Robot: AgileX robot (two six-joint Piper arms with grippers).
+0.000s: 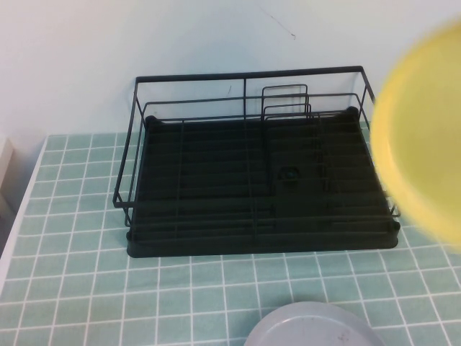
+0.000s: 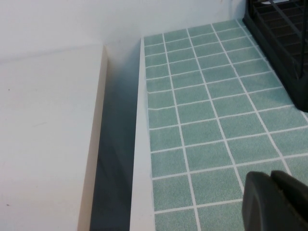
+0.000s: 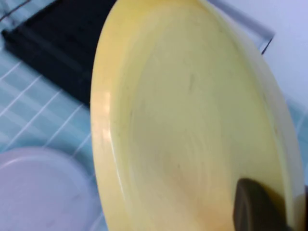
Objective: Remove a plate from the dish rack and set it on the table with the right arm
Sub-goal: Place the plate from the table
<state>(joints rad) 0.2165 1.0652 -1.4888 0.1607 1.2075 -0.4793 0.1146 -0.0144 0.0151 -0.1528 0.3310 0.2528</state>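
Our right gripper (image 3: pixel 269 207) pinches the rim of the light, stiff, slippery yellow plate (image 1: pixel 425 137), clear of the rack (image 1: pixel 252 166). Left gripper (image 2: pixel 276 202) rests closed over the table (image 2: pixel 202 110).

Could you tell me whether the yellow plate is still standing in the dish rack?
No, the plate is up in the air at the right, held by the right gripper, and the dish rack holds no plates.

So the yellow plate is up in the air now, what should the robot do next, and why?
Probably lower it toward bare tiles. The right gripper holds the plate tilted in the air, already out of the dish rack, to its right. The grey plate lies on the table near the front, so it should set down clear of that. The left gripper sits low over the table's left side.
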